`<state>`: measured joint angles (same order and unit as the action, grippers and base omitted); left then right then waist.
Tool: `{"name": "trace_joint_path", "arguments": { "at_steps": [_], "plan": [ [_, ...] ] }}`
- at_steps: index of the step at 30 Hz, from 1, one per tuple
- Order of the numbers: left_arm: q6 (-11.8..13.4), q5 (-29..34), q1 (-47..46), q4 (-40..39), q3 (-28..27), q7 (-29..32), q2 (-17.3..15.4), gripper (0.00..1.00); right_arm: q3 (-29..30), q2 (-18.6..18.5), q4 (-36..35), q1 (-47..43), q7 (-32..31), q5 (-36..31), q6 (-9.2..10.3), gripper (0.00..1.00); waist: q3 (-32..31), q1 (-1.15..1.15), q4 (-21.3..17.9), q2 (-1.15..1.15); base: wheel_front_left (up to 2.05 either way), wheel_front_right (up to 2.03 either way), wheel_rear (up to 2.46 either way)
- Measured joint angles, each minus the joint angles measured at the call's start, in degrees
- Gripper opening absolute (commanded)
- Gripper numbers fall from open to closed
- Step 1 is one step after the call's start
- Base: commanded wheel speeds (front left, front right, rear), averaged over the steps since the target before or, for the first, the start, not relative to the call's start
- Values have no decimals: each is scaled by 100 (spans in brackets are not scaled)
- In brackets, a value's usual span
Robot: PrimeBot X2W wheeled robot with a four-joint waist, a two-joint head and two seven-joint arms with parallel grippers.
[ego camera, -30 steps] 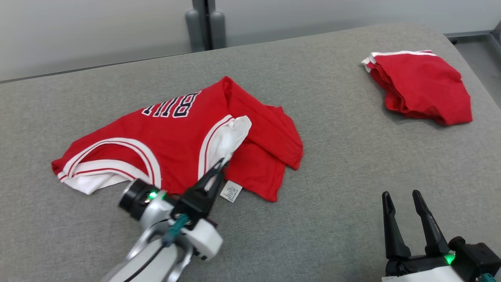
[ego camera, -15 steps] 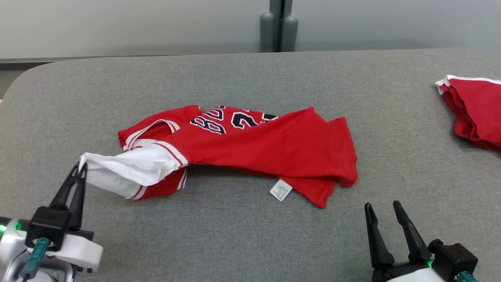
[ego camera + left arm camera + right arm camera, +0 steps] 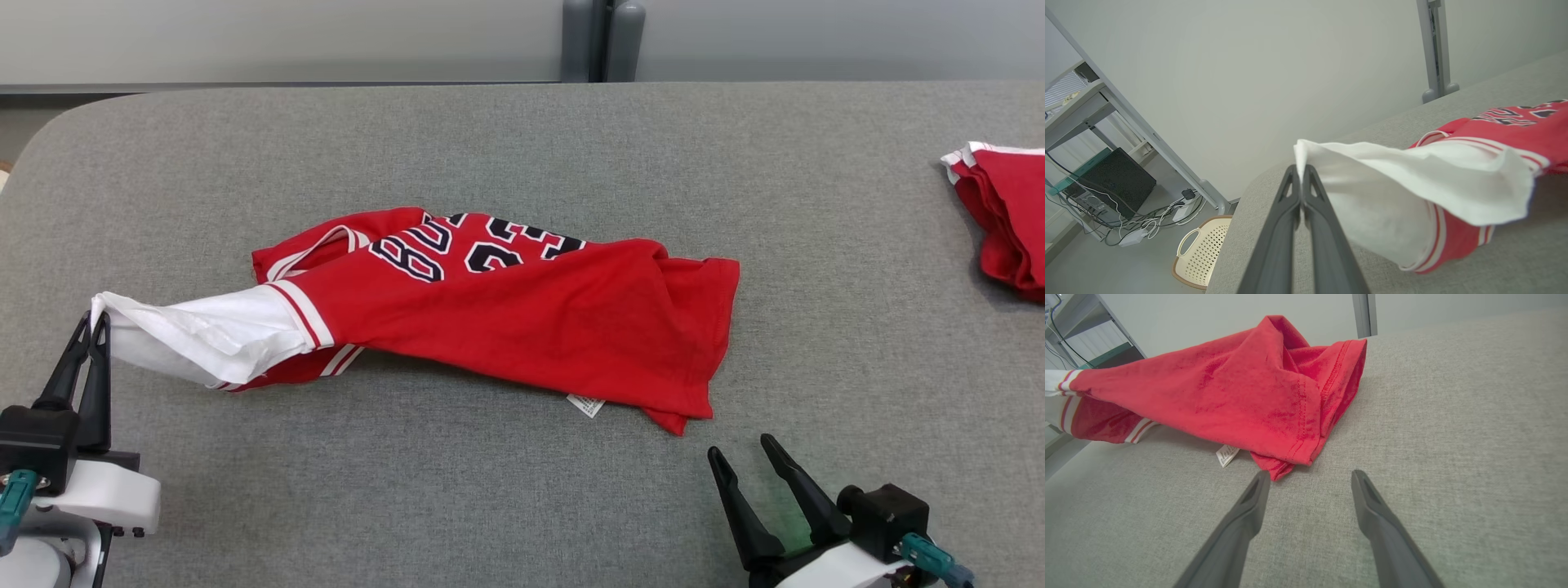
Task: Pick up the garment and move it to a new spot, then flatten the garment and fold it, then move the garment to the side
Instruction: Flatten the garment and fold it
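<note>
Red jersey (image 3: 522,327), partly hidden navy lettering (image 3: 457,249), unreadable white tag (image 3: 586,405)

Pale grey wall (image 3: 286,37) and grey metal post (image 3: 600,41) at twelve o'clock. Cream perforated plastic basket (image 3: 1202,257) on the floor, around nine o'clock.

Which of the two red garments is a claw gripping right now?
The lettered jersey in the middle: the left claw pinches its white end. The other red garment lies folded at the far right, untouched.
</note>
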<state>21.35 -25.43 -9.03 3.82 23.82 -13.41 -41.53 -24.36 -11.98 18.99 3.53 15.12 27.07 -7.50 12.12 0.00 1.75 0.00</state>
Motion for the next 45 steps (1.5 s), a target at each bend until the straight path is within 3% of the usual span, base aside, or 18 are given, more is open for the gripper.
{"name": "trace_joint_path", "arguments": {
  "at_steps": [13,15,18,21,23,29,36,40,45],
  "plan": [
    [-118,12,-236,196,73,-80,192,0,-512,-23,848,891,0,365,0,100,159,0,133,0,0,0,0],
    [-123,13,-279,210,92,-82,237,0,-525,-32,911,974,0,412,0,89,196,0,166,0,0,0,0],
    [-157,12,-327,232,92,-108,270,0,-572,-48,989,1063,0,466,0,50,258,0,201,0,0,0,0],
    [-170,13,-349,258,96,-124,300,0,-670,-69,1089,1157,9,535,0,27,315,0,231,0,0,0,0],
    [-172,13,-381,281,92,-125,310,0,-727,-87,1129,1189,9,586,1,0,342,0,241,0,0,0,0],
    [-189,24,-411,292,52,-133,341,0,-772,-158,1002,1201,8,598,1,0,308,0,203,0,0,0,0],
    [-270,241,-600,-23,9,-148,180,0,-242,-465,164,951,0,505,0,0,39,0,108,0,0,0,0],
    [-458,456,-1013,-375,62,-41,-70,0,-68,-880,-348,866,0,795,0,0,-218,0,31,0,0,0,0],
    [-871,598,-1817,-904,154,315,-283,0,74,-1758,-968,984,0,1237,-1,0,-576,0,-117,0,0,0,0]
  ]
}}
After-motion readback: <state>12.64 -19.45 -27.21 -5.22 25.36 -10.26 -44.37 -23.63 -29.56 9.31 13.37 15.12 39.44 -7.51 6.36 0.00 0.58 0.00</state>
